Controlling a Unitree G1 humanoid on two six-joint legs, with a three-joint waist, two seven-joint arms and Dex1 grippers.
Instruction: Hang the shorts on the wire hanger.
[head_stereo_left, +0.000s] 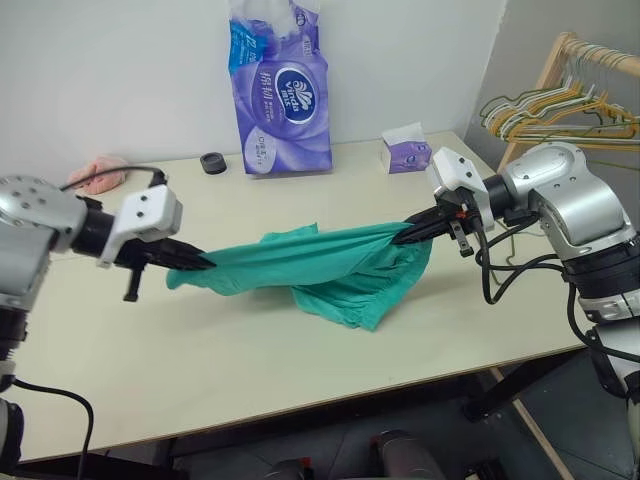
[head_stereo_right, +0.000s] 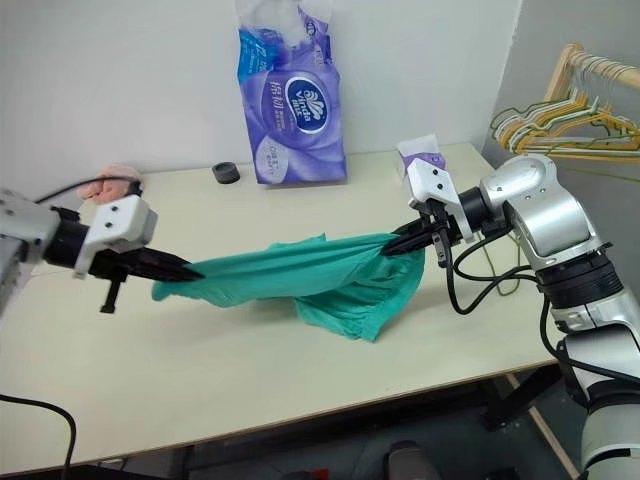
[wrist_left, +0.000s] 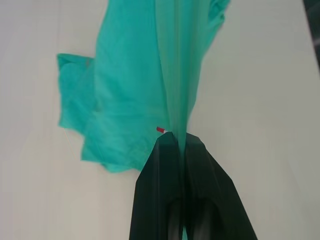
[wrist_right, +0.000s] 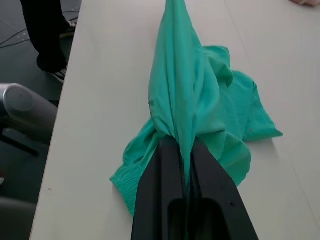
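Note:
The teal-green shorts (head_stereo_left: 330, 265) hang stretched between my two grippers, a little above the beige table (head_stereo_left: 250, 380). Their loose lower part droops onto the tabletop near the middle. My left gripper (head_stereo_left: 205, 263) is shut on the left end of the cloth. The left wrist view shows the fabric (wrist_left: 135, 75) pinched at the fingertips (wrist_left: 167, 142), with a small orange bit (wrist_left: 160, 130) beside them. My right gripper (head_stereo_left: 400, 238) is shut on the right end, and the cloth (wrist_right: 190, 90) runs away from its fingertips (wrist_right: 167, 150). Wire hangers are in view on the rack.
A purple tissue pack (head_stereo_left: 280, 95) stands at the back of the table, with a small tissue box (head_stereo_left: 405, 152) to its right. A black ring (head_stereo_left: 213, 163) and a pink cloth lump (head_stereo_left: 100, 172) lie back left. A wooden rack with several hangers (head_stereo_left: 560, 110) stands far right.

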